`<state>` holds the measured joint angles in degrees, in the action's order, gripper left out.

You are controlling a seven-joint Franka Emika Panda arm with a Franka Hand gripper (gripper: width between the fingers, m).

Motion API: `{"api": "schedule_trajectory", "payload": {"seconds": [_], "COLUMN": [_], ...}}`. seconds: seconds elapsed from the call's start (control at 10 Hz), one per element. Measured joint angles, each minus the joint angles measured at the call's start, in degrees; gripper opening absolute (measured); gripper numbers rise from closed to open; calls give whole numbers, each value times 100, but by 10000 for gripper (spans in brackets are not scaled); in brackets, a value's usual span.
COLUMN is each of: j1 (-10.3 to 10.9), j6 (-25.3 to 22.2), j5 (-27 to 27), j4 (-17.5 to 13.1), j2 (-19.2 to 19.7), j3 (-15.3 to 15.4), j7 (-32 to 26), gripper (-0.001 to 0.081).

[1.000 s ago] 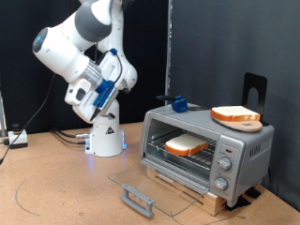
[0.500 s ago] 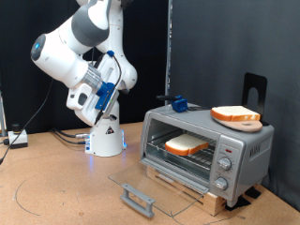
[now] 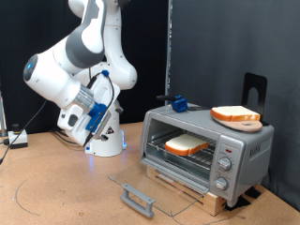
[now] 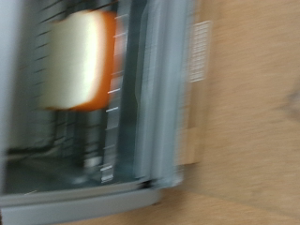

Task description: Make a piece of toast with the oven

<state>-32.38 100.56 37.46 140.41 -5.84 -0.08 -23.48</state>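
From my remote station, the exterior view opens on the brown bench [image 3: 56, 192], where nearest the camera the oven's glass door [image 3: 150, 187] lies folded flat, its grey bar handle [image 3: 137, 200] at the leading edge. Just behind it stands the oven [image 3: 208, 148], a silver-grey box raised on a wooden base [image 3: 187, 190], with round knobs [image 3: 223, 165] on the panel at the exterior view's right. Inside the open cavity I see the piece of toast [image 3: 187, 144] lying flat on the wire rack [image 3: 178, 156], pale face up and orange-brown crust showing. On the oven's roof, toward the exterior view's right, a second slice [image 3: 234, 113] sits on a round tan board [image 3: 242, 123], and a small blue object [image 3: 177, 104] rests at the roof's rear corner toward the left. The white arm [image 3: 75, 75] is curled over its base at the exterior view's left, well apart from the oven, and I can pick out the end effector there. My wrist view is blurred; it looks into the oven [image 4: 141, 159] and shows the piece of toast [image 4: 82, 58] on the rack, but no fingers appear, though the end effector is fully open and has hold of nothing.
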Motion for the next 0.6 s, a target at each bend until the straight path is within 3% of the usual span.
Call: {"api": "schedule_trajectory", "payload": {"seconds": [0.1,0.4,0.6], "j1": [0,-13,-17], "j6": [271,-507,-530], "j5": [11,-50,-113], "j4": [37,-107,-324], "j2": [14,115,537], "j3": [10,-21,-34], "j7": [4,-160,-181], "gripper": [809,809,809]}}
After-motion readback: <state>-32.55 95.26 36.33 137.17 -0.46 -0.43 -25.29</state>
